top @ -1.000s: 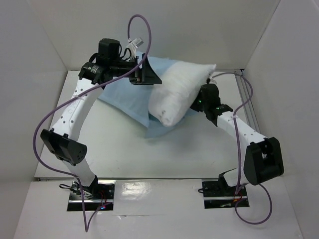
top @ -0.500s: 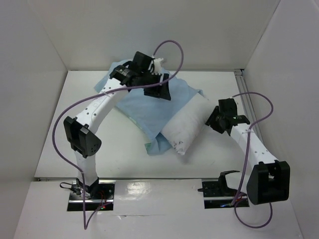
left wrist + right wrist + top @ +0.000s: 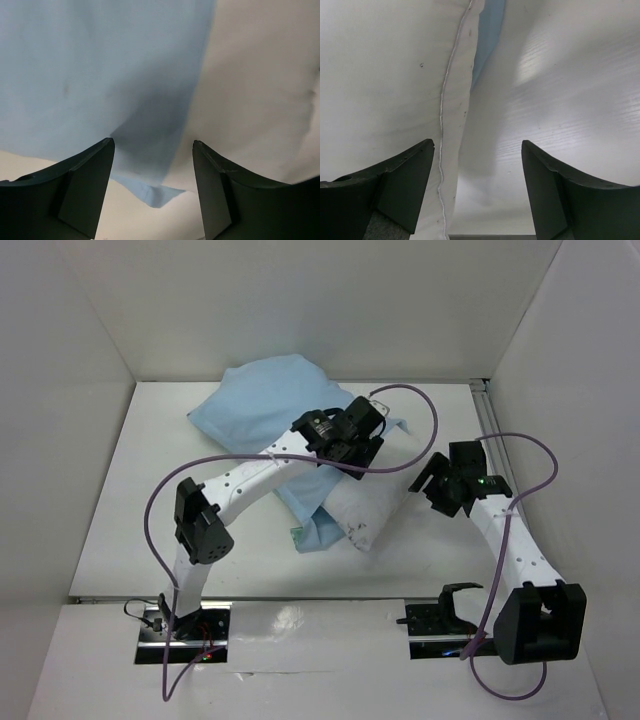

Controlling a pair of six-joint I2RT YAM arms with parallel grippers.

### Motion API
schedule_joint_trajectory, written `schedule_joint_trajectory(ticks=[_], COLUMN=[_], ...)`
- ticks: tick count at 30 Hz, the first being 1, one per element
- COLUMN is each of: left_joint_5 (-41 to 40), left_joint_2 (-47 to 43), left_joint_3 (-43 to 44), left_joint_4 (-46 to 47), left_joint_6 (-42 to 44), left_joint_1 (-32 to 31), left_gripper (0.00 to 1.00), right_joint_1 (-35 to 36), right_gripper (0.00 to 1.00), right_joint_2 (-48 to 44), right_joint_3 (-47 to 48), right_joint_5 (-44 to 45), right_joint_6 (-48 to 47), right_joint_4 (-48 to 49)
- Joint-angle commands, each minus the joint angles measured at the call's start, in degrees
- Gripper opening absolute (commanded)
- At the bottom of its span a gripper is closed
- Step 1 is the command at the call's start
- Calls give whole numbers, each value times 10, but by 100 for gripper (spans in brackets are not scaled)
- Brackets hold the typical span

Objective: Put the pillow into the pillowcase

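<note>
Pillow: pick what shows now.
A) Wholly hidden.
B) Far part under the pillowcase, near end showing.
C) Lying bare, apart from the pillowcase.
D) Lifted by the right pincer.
B: the blue pillowcase covers the far part of the white pillow, whose near end sticks out.

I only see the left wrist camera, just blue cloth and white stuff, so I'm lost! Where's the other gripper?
Observer: The right gripper hovers beside the right edge of the plump white fabric pillow.
Operator: Is it holding something?
Observer: No, its wrist view shows open jaws, nothing between.
Operator: Is the pillow all inside?
Observer: Not yet; from above, its near end sticks out of the thin light blue fabric pillowcase.
</note>
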Motion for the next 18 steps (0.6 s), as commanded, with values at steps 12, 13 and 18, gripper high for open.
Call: schedule_joint_trajectory(ticks=[12,13,18], left_joint_5=[-207,-207,-201], left_joint_2=[40,40,23], left_joint_3=[48,49,60], left_joint_4=[0,0,-5], left_joint_6=[9,9,3], left_joint_1=[12,12,12], left_gripper=[45,39,11], right_joint_1=[-3,-3,-3], right_gripper=[81,83,87], right_joint_2=[-35,-43,-57], right_joint_3=[4,-4,-61], right_joint_5=[-128,-149,-273], right_joint_6=[18,26,66], right_joint_4=[88,111,261])
